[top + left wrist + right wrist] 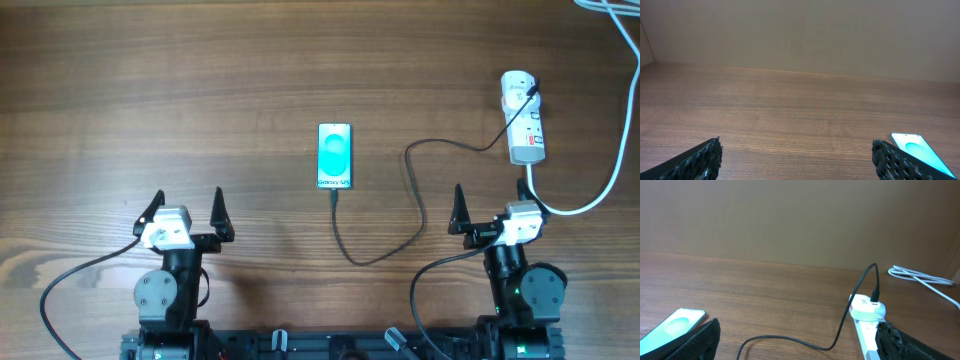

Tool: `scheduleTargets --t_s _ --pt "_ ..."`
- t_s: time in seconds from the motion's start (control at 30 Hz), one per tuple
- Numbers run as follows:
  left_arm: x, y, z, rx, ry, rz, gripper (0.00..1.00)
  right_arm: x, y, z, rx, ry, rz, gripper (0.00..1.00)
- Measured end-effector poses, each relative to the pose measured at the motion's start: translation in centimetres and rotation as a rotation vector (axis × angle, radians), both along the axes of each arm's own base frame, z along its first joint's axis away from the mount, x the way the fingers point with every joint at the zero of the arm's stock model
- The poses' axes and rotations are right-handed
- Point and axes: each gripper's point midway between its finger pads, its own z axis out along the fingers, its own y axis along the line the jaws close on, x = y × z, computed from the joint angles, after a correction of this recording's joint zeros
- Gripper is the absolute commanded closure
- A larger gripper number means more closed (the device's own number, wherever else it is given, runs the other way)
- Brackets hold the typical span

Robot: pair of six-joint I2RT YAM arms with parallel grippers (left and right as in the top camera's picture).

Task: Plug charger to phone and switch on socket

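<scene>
black charger (pixel 411 175) runs from the socket (pixel 523 130) at two o'clock on the counter (pixel 150 80) to the central phone (pixel 335 156), seemingly plugged; we judge only switching on remains. left fingers (pixel 217 208) and right fingers (pixel 459 208) spread apart, empty.

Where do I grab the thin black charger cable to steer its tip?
The thin black cable, just behind its small connector tip at the glowing turquoise phone's near edge. Come from above, pinching across it: it lies flat and runs straight there.
</scene>
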Motion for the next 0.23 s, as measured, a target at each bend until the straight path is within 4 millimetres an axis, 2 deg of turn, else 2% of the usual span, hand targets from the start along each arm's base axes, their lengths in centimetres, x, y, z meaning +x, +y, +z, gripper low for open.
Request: scheduleTargets --t_s 0.23 --pt "0.00 0.00 0.00 0.000 0.000 0.000 0.00 0.00 0.00 0.00 0.000 0.000 0.000 0.00"
